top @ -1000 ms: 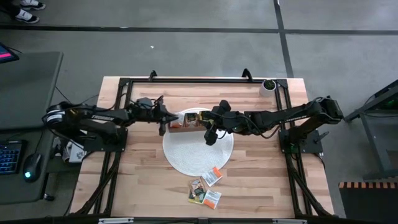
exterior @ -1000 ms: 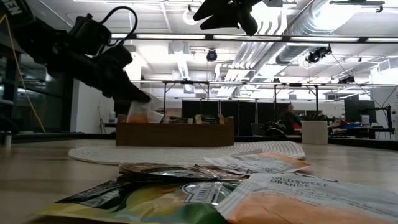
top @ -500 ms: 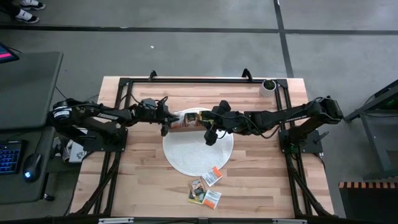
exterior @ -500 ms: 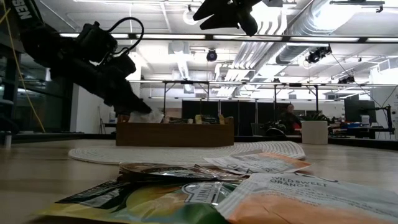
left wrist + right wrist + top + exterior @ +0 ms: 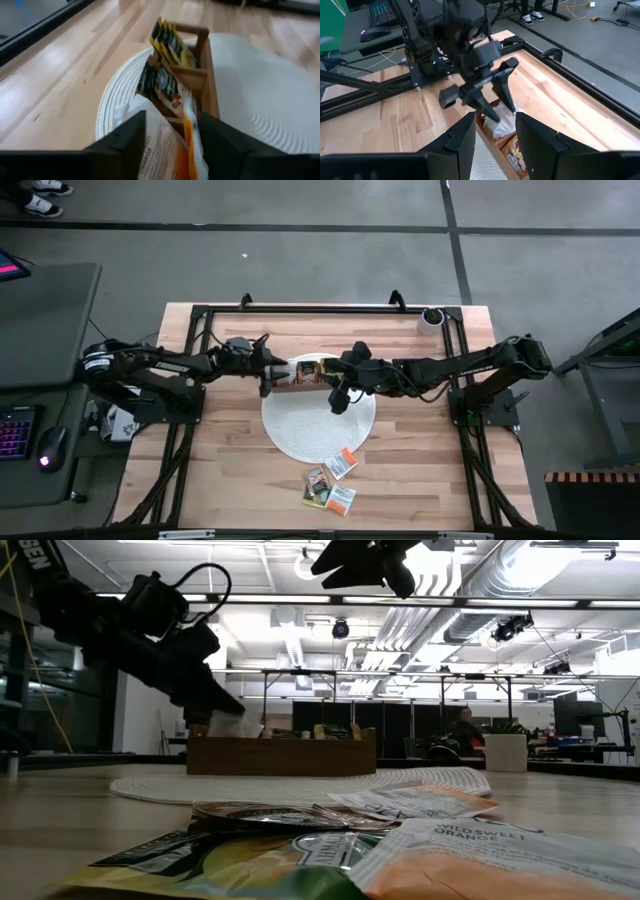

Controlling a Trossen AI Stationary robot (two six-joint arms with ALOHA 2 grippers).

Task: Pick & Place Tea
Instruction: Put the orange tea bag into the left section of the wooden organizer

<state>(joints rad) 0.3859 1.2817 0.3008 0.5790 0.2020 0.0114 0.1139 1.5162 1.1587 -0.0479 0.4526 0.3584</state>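
A brown wooden box (image 5: 300,373) stands on a round white mat (image 5: 318,430), with tea packets upright in its compartments (image 5: 167,42). My left gripper (image 5: 266,375) is open at the box's left end. A white-and-orange tea packet (image 5: 162,145) stands between its fingers in the end compartment. My right gripper (image 5: 337,398) hovers open above the mat near the box's right end, with nothing between its fingers (image 5: 495,125). Several loose tea packets (image 5: 330,480) lie flat near the table's front edge. My left gripper's open fingers (image 5: 127,135) stand on either side of the white-and-orange packet's upper part (image 5: 175,125), slanting down from the table's left. Whether they touch it I cannot tell. The packet stands in the box's left end compartment.
A small white pot with a plant (image 5: 431,317) stands at the table's far right corner. Black frame rails (image 5: 300,308) run along the table's far edge and both sides. Bare mat lies in front of the box.
My left gripper has gone down and a little toward the table's right, to the box's left end. The white-and-orange packet, held above the box a second ago, now sits down in the end compartment.
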